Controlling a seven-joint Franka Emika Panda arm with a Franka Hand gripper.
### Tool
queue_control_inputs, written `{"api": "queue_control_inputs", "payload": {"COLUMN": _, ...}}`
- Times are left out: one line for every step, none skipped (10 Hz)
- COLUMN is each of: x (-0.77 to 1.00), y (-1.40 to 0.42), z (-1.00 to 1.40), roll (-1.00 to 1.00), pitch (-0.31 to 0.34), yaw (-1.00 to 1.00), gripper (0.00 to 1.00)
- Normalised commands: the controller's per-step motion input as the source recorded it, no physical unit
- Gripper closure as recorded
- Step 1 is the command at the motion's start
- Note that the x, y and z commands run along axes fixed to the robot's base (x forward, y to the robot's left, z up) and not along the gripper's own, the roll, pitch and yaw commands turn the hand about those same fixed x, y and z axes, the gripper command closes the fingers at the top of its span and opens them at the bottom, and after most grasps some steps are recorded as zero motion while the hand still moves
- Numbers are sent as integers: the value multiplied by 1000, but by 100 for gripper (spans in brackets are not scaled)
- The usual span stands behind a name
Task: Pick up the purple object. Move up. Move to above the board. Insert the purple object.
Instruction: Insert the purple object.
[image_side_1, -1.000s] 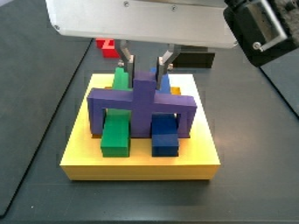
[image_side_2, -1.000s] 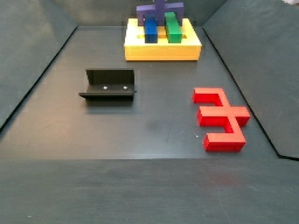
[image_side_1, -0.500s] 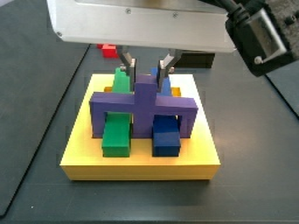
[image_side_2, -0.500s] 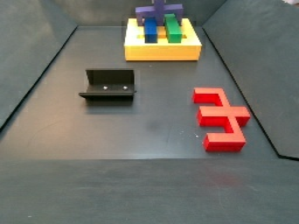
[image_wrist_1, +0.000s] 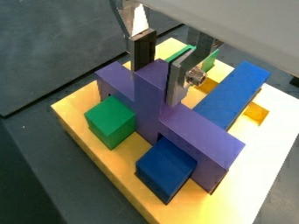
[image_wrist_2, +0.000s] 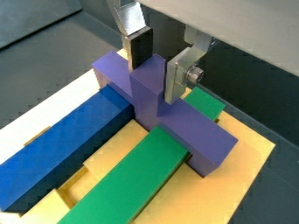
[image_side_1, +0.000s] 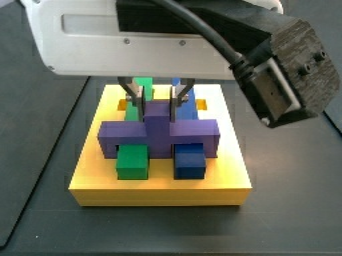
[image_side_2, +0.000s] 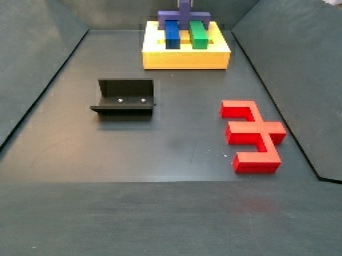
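- Wrist views both showed the purple object (image_wrist_1: 176, 122) seated low on the board (image_wrist_1: 82, 131), its crossbar lying across the green bar (image_wrist_1: 111, 118) and the blue bar (image_wrist_1: 176, 166).
- Its raised central ridge (image_wrist_2: 149, 83) stood between the two silver fingers (image_wrist_2: 181, 74) of the pincer (image_wrist_2: 158, 66), whose dark pads sat at the ridge's sides; the pincer was narrow, closed on the purple object.
- In a side view the purple object (image_side_1: 160, 135) bridged both bars, one leg at either outer side, with the green bar (image_side_1: 131, 160) and blue bar (image_side_1: 189, 163) poking out from under it toward the camera.
- The pincer (image_side_1: 160, 95) came straight down from the large white wrist housing (image_side_1: 134, 40), with the far edge of the yellow board (image_side_1: 160, 190) showing below it.
- In a side view from farther off, the board (image_side_2: 186, 58) lay at the far end of the dark desk (image_side_2: 160, 160), with the purple object (image_side_2: 183, 20) on top of it.
- The fixture (image_side_2: 124, 97) stood well apart from the board, near the middle of the desk.
- A red branching block (image_side_2: 251, 133) lay flat, well apart from the fixture and the board.
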Motion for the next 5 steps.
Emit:
{"api": "queue_control_inputs", "payload": {"x": -191, "y": -80, "z": -237, "roll": 23, "pitch": -111, "yaw": 0, "gripper": 100}}
{"api": "queue_control_inputs", "payload": {"x": 0, "y": 0, "z": 0, "roll": 4, "pitch": 0, "yaw": 0, "gripper": 100}}
{"api": "queue_control_inputs", "payload": {"x": -31, "y": 0, "z": 0, "roll": 0, "pitch": 0, "yaw": 0, "gripper": 100}}
{"api": "queue_control_inputs", "payload": {"x": -80, "y": 114, "z": 46, "roll": -120, "pitch": -123, "yaw": 0, "gripper": 100}}
{"api": "queue_control_inputs", "payload": {"x": -123, "y": 0, "z": -6, "roll": 0, "pitch": -11, "yaw": 0, "gripper": 100}}
